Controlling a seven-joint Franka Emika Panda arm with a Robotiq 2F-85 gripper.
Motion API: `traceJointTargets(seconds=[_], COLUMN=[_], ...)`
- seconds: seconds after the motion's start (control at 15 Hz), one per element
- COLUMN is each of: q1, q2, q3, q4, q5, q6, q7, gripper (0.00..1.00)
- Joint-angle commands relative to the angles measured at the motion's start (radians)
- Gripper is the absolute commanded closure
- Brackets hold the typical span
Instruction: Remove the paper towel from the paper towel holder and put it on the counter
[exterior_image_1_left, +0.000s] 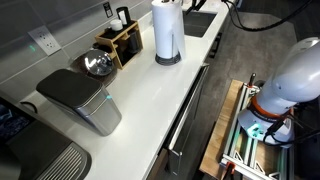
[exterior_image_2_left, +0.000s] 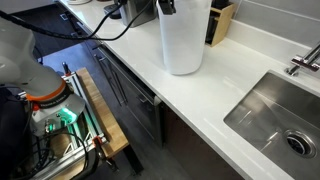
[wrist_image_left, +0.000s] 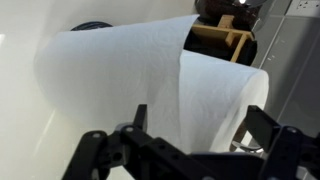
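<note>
White counter (exterior_image_1_left: 150, 100) runs over dark cabinet fronts in both exterior views, with the paper towel (exterior_image_1_left: 167, 30) upright on the dark ring base of the paper towel holder (exterior_image_1_left: 167, 62), between a wooden organizer (exterior_image_1_left: 122, 42) and the sink (exterior_image_2_left: 280, 115). The post is hidden inside the roll.

In the wrist view the gripper (wrist_image_left: 187, 142) faces the side of the roll, fingers (wrist_image_left: 95, 148) spread wide apart and holding nothing.

Several things could go wrong. A loose outer sheet (wrist_image_left: 205, 95) hangs off the roll (its edge shows plainly from the wrist); if the fingers close on that flap alone, it would likely unwind or tear and leave the roll behind. The paper is soft, so a hard squeeze may crush it onto the post. A tilted lift could bind on the post and drag the light holder along, perhaps toward the sink.
</note>
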Motion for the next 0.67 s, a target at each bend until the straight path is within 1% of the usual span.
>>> traceJointTargets(seconds=[0.0, 0.2, 0.6], q1=[0.002, 0.006, -0.008], q2=[0.010, 0.013, 0.039], q3=[0.027, 0.043, 0.092], q4=[0.002, 0.003, 0.000], q5=[0.033, 0.037, -0.010], q6=[0.060, 0.094, 0.166], q7=[0.039, 0.065, 0.166], gripper=[0.00, 0.00, 0.00])
